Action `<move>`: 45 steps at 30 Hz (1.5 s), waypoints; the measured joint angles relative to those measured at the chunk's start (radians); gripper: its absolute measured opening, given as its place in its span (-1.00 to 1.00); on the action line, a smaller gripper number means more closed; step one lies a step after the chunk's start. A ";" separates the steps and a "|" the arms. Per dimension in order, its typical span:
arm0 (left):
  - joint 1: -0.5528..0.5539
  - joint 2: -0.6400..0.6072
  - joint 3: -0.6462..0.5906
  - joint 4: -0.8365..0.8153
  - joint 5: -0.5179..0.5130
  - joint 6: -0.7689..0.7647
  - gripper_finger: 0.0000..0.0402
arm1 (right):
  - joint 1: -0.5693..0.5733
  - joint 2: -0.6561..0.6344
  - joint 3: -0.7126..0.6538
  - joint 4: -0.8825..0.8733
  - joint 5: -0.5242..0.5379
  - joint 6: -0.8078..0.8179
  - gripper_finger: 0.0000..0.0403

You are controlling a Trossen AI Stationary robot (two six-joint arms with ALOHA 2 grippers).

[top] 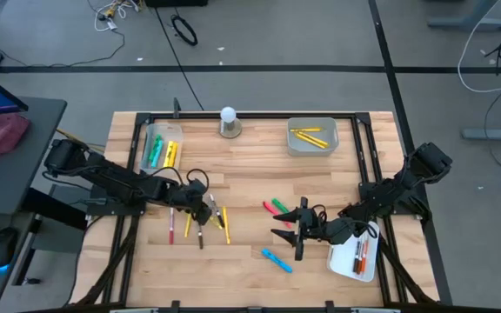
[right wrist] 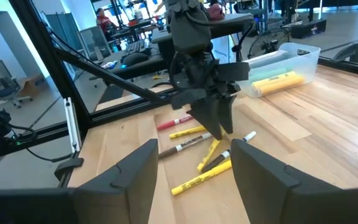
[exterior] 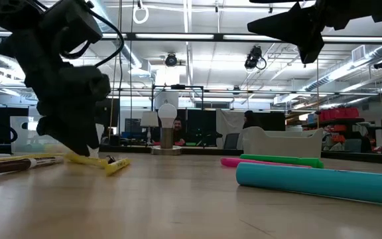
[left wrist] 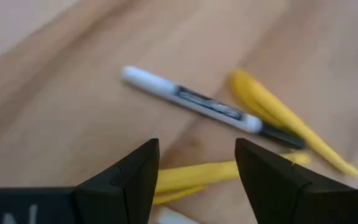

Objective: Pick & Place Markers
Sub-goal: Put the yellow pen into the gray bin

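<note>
Markers [top: 200,219] scattered flat mid-table, others in trays.

text: none legible | white marker [left wrist: 191,102]: dark label band, print too blurred to read

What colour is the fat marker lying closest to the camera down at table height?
Light blue, almost teal. The marker shows best in the low view, lying on its side on the wooden table.

Grey floor [top: 320,35], cables [top: 181,30], ceiling strip lights [exterior: 178,36]
</note>
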 joint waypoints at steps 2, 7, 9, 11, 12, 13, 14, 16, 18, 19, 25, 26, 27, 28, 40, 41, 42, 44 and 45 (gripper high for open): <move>0.000 -0.028 0.000 -0.010 0.030 0.073 0.08 | 0.000 0.000 0.001 -0.005 0.000 0.000 0.01; -0.004 -0.093 0.001 -0.047 0.089 0.362 0.08 | -0.013 0.000 0.001 -0.019 0.000 0.004 0.01; -0.013 -0.095 0.001 -0.051 0.089 0.506 0.08 | -0.019 0.000 0.001 -0.024 0.000 0.008 0.01; -0.024 -0.089 0.001 -0.051 0.088 0.625 0.08 | -0.024 0.000 0.001 -0.023 0.000 0.009 0.01; -0.026 -0.078 0.001 -0.044 0.088 0.675 0.08 | -0.025 0.000 0.001 -0.024 0.000 0.009 0.01; -0.028 -0.072 0.001 -0.050 0.087 0.714 0.08 | -0.027 0.000 0.001 -0.024 0.000 0.010 0.01; -0.029 -0.073 0.000 -0.057 0.085 0.744 0.08 | -0.029 0.000 0.001 -0.023 0.000 0.012 0.01; -0.028 -0.059 0.002 -0.038 0.075 0.779 0.08 | -0.030 0.000 0.001 -0.028 0.000 0.026 0.01; -0.027 -0.045 0.000 -0.045 0.052 0.809 0.06 | -0.030 0.000 0.001 -0.029 0.000 0.026 0.01; -0.027 -0.037 0.000 -0.041 0.046 0.825 0.05 | -0.030 0.000 0.001 -0.029 0.000 0.027 0.01; -0.027 0.044 0.002 -0.017 0.038 0.878 -0.12 | -0.030 0.000 0.001 -0.034 0.000 0.027 0.01; -0.028 0.052 0.004 -0.014 0.039 0.882 -0.15 | -0.030 0.000 0.001 -0.033 0.000 0.027 0.01; -0.028 0.063 0.004 -0.010 0.039 0.887 -0.18 | -0.030 0.000 0.001 -0.034 0.000 0.027 0.01; -0.028 0.072 0.004 -0.006 0.041 0.889 -0.22 | -0.030 0.000 0.001 -0.036 0.000 0.026 0.01; -0.028 0.081 0.004 0.002 0.088 0.942 -0.73 | -0.030 0.000 0.001 -0.036 0.000 0.027 0.01; -0.028 0.081 0.004 0.008 0.091 0.958 -0.77 | -0.030 0.000 0.001 -0.036 0.000 0.026 0.01; -0.028 0.081 0.003 0.014 0.094 0.964 -0.79 | -0.030 0.000 0.001 -0.036 0.000 0.026 0.01; -0.027 0.083 0.002 0.029 0.097 0.970 -0.79 | -0.030 0.000 0.001 -0.036 0.000 0.026 0.01; -0.027 0.083 0.002 0.035 0.098 0.971 -0.79 | -0.030 0.000 0.001 -0.036 0.000 0.026 0.01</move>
